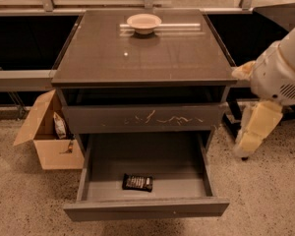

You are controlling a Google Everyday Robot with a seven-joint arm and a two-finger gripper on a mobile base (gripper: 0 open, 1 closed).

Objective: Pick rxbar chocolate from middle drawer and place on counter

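The rxbar chocolate [137, 182], a small flat black wrapper, lies on the floor of the middle drawer [146, 209]. It is near the drawer's front, slightly left of centre. The drawer is pulled fully out and has a plain front panel. The counter [137, 58] is the glossy dark top of the cabinet above it. My gripper [244, 150] hangs at the end of the pale arm to the right of the cabinet. It is about level with the open drawer, outside it and well away from the bar. Nothing shows in it.
A pale bowl [144, 22] stands at the back of the counter. Above the open drawer is a drawer front with pale scratch marks [152, 118]. An open cardboard box [46, 141] holding a snack bag sits on the floor to the left.
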